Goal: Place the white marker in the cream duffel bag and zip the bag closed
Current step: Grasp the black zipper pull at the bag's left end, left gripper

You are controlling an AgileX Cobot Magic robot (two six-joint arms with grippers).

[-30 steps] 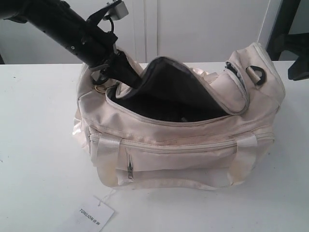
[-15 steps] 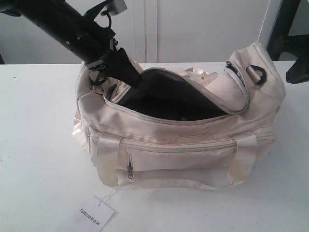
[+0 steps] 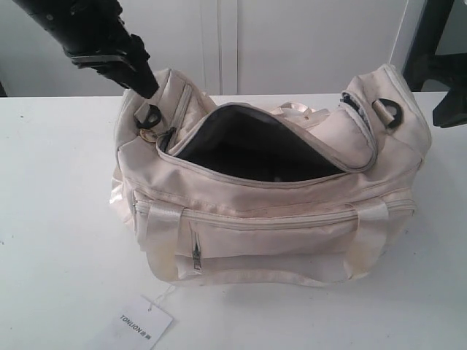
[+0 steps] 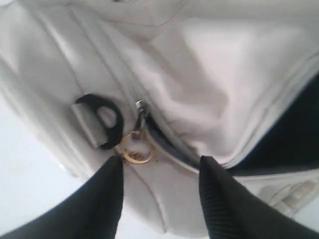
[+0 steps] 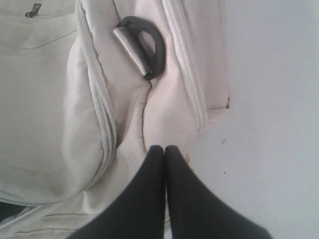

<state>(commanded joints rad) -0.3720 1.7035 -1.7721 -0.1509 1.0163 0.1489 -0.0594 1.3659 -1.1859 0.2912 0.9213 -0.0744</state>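
Left hand [image 4: 162,162]: jaws spread, nothing held. I read it as hanging just above the left end of the cream duffel bag [image 3: 277,240]. In its wrist view the gold ring pull [image 4: 134,148] lies close to one fingertip, next to the black end ring [image 4: 102,119]. No contact with the pull is visible.

Right hand [image 5: 164,149]: fingers pressed together, empty. Its tips sit over the fabric at the opposite end of the bag; whether they touch it I cannot tell.

Task status:
1. The white marker appears in no view, neither on the counter [image 3: 58,219] nor in either hand. I judge it is likely inside the bag, but the dark lining [image 3: 248,149] hides the contents, so this is unconfirmed.
2. The main zipper is wide open, with the flap folded back. Closing is not yet done.

Remaining work, in my judgement: close the left hand on the ring pull and draw it along the curved zipper toward the right end, using the right hand to steady the bag.
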